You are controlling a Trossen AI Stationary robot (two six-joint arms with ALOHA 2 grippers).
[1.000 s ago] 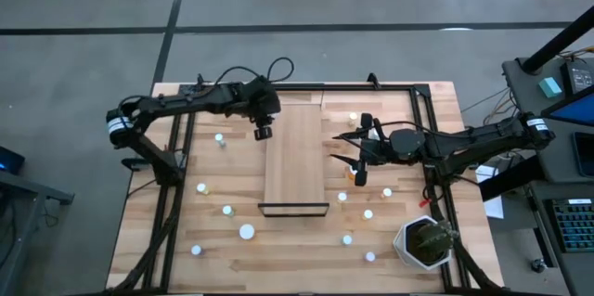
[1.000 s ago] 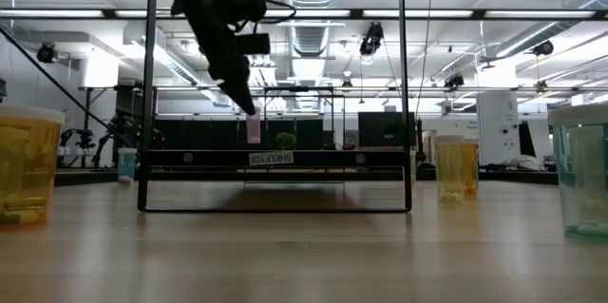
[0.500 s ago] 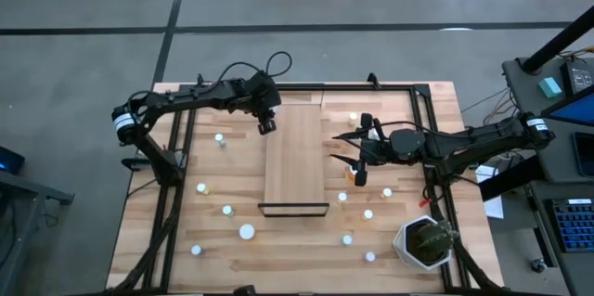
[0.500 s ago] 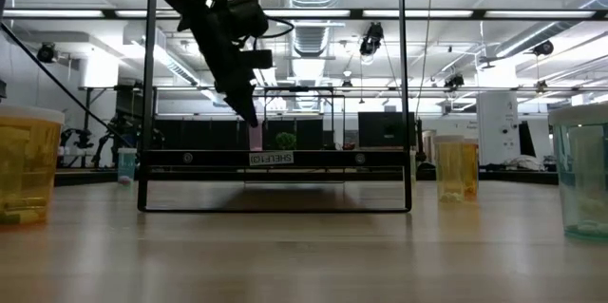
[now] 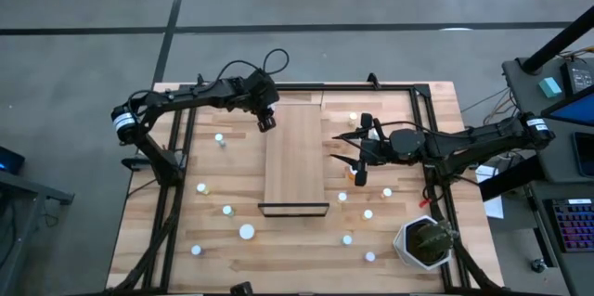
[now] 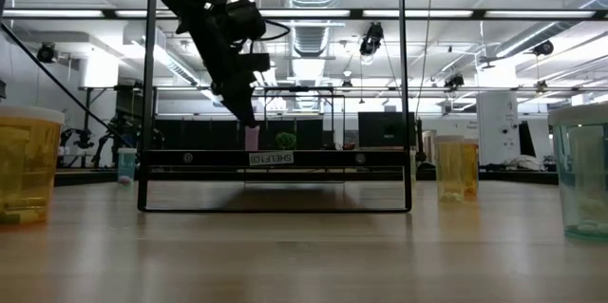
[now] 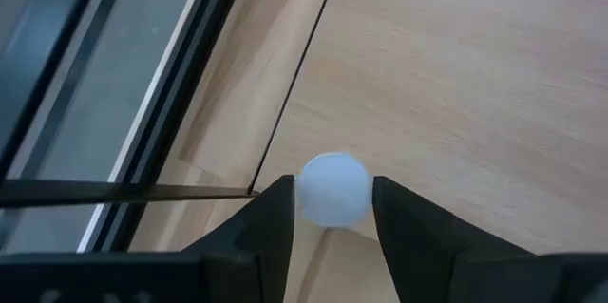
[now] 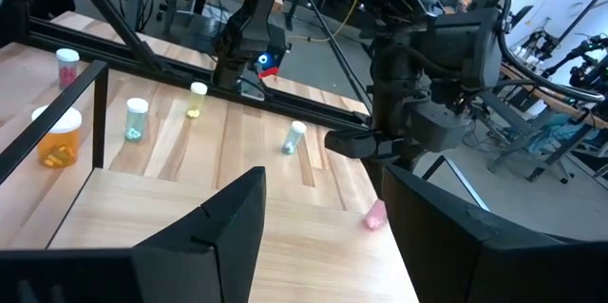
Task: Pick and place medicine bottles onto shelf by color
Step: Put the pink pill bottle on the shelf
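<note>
Before you lies a slatted wooden desk [image 5: 186,240] with a long light-wood shelf [image 5: 295,161] lying along its middle, a thin dark rail [image 5: 293,209] at its near end. Small white-capped medicine bottles are scattered on the desk either side of the shelf, such as one at [image 5: 247,231] and an orange one at [image 6: 457,170]. Your left gripper [image 5: 266,123] is at the shelf's far left corner, its fingers [image 7: 271,222] clamped on the sides of a tiny pink bottle [image 6: 252,138] with a white cap [image 7: 332,189], held upright at or just above the shelf surface. Your right gripper [image 5: 356,157] waits above the desk just right of the shelf, fingers apart and holding nothing. Expect these bottles to be very light, rigid plastic, smooth and round, so likely to slip or tip; you should take each by the body just under the cap, squarely across its width, with gentle pressure.
</note>
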